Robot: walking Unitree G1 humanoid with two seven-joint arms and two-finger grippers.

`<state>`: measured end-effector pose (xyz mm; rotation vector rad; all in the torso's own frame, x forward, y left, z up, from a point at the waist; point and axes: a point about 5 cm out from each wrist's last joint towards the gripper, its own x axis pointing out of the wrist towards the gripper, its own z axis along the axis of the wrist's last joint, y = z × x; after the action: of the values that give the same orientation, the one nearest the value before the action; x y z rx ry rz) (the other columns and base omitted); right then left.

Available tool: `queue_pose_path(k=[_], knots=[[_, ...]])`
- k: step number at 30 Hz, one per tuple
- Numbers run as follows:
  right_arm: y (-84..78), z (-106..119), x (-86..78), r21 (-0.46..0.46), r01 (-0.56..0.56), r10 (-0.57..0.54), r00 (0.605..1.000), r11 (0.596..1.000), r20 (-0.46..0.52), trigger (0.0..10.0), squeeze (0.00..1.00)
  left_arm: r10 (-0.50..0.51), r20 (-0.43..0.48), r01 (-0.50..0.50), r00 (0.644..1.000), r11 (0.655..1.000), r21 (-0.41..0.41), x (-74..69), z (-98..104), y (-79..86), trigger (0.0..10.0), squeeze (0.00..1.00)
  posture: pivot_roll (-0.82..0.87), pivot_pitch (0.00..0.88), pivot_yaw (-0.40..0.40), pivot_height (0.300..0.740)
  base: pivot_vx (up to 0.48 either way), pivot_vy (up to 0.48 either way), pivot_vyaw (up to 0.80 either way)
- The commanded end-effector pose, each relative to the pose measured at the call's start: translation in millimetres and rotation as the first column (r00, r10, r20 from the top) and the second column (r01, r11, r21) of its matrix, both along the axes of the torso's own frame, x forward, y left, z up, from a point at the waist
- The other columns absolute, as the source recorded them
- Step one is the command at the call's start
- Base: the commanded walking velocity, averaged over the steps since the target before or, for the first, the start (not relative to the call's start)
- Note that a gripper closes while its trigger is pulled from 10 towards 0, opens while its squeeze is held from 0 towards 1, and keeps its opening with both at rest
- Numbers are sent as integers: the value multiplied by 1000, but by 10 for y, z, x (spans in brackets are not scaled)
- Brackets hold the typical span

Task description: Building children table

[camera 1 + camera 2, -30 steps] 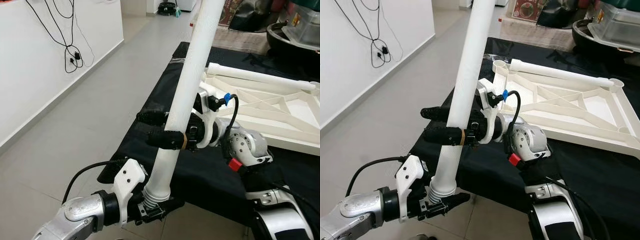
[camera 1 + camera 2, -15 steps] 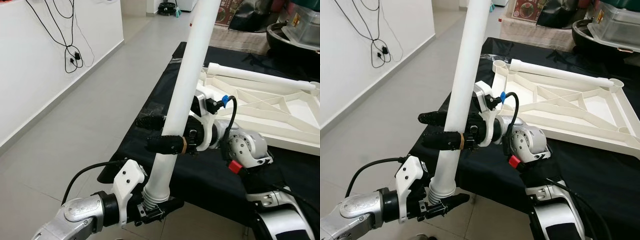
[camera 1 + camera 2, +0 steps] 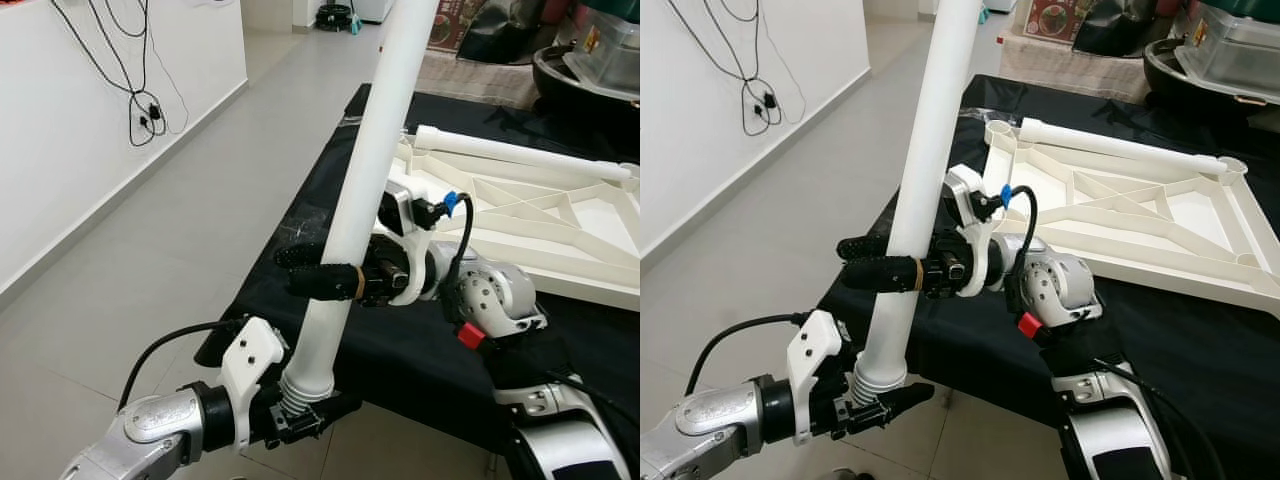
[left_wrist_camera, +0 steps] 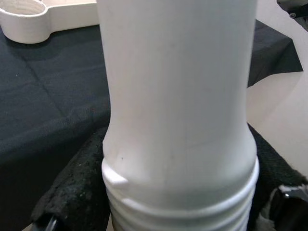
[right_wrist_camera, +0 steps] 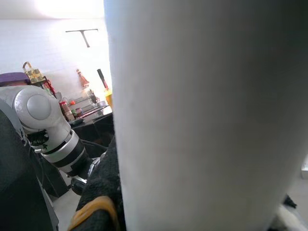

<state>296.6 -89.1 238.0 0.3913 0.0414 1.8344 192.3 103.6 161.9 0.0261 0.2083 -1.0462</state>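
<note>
White plastic table leg (image 3: 375,150), smooth with a threaded lower end, is standing tilted, both the left gripper (image 3: 305,415) and right gripper (image 3: 315,270) clamping it

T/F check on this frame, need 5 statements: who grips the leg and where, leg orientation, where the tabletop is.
1. Both grippers are shut on the white table leg. True: the left gripper holds its threaded end, the right gripper holds it higher up.
2. The leg lies flat on the black cloth. False: it stands steeply tilted, held in the air.
3. The white tabletop frame lies underside up on the black cloth. True.
4. The leg's threaded end is already screwed into a corner socket of the frame. False: that end is in the left gripper, off the cloth's edge, apart from the frame.
5. The right gripper holds the frame. False: it clamps the leg.
</note>
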Motion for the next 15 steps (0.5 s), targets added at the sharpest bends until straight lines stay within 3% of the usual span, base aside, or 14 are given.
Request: queue_pose_path(k=[1,4,5,11,15], knots=[[-2,15,-32,-3,-23,23,1000,1000,15,0,0,-11,-33,11,999,1000,5,-25,-42,-5,10000,0,116,108,-37,740,0,0,0],[0,25,-31,3,-24,24,1000,1000,12,0,0,13,-46,-12,999,1000,9,-9,-57,1,10000,0,117,108,-38,740,0,0,0],[0,29,-27,4,-22,22,1000,1000,13,0,0,26,-39,-25,999,1000,10,6,-58,8,10000,1000,116,109,-38,740,0,0,0],[-6,47,-8,5,-11,11,1000,1000,22,0,0,63,-22,-64,998,998,-5,52,-43,38,10000,1000,114,108,-38,740,0,0,0],[-50,74,45,6,28,-28,999,1000,36,0,0,128,30,-129,991,990,60,116,-75,94,10000,1000,115,100,-41,740,0,0,0]])
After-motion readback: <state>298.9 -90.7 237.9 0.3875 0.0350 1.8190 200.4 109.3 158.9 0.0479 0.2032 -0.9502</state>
